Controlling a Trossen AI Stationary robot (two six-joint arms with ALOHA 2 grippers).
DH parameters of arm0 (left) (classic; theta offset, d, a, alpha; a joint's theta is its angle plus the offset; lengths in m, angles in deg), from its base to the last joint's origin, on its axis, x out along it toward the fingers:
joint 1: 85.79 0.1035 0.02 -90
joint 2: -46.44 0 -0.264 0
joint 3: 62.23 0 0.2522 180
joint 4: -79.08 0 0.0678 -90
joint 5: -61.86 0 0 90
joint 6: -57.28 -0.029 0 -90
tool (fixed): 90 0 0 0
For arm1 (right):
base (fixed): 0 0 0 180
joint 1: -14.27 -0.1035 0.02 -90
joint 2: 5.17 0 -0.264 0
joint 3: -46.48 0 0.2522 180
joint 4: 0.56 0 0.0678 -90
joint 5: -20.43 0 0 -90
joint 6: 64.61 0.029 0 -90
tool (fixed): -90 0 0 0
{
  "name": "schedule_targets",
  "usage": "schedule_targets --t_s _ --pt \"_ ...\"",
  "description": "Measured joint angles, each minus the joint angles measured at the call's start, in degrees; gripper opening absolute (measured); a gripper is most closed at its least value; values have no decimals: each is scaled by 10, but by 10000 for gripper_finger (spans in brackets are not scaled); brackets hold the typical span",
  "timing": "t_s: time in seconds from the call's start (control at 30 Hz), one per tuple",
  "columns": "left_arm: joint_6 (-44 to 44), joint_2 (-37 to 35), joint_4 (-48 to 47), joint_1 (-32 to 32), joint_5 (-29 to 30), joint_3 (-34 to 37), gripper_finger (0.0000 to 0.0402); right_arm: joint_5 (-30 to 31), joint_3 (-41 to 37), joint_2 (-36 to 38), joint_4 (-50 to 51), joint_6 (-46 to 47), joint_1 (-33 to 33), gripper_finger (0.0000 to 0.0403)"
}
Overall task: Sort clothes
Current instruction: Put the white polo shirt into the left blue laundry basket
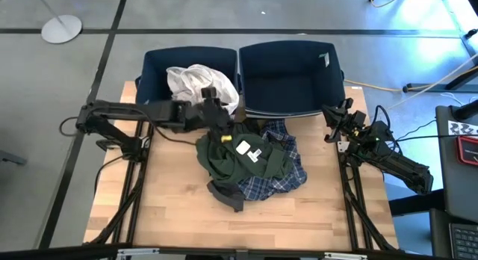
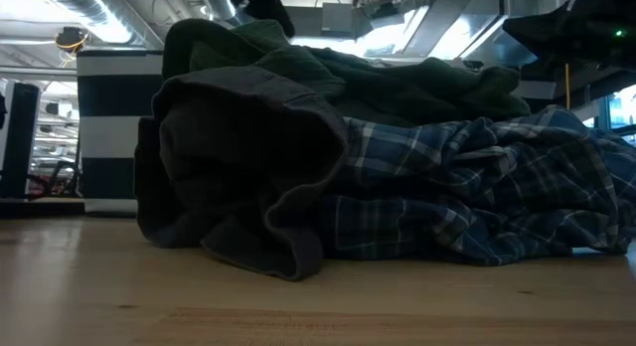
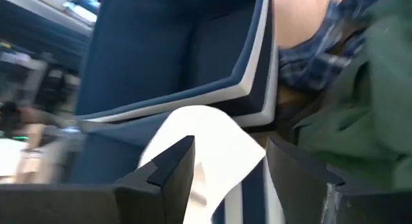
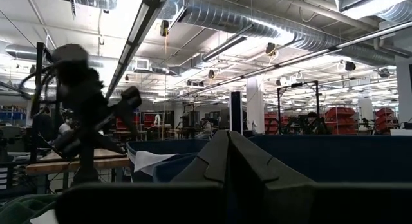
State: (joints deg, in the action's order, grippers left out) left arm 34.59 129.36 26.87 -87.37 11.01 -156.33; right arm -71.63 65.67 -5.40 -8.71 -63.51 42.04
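Note:
The white garment lies in the left navy bin, against its right wall; it also shows in the left wrist view. My left gripper is open just above that bin's near right corner, with the white cloth showing past its fingers. The dark green garment with a white label lies on top of the blue-white plaid shirt and the dark grey garment on the table. My right gripper is shut and empty at the table's right edge.
The right navy bin stands next to the left one at the table's far edge. In the low view the grey garment is in front, with the plaid and the green behind it. Bare wood lies at the near and left sides.

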Motion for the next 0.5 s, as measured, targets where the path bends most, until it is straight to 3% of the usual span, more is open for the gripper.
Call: schedule_targets --t_s 0.37,0.5 --pt "-111 90 -58 -41 198 0 182 0 0 0 3 0 0 19" --pt "-123 109 -52 -41 231 0 182 0 0 0 3 1 0 19"
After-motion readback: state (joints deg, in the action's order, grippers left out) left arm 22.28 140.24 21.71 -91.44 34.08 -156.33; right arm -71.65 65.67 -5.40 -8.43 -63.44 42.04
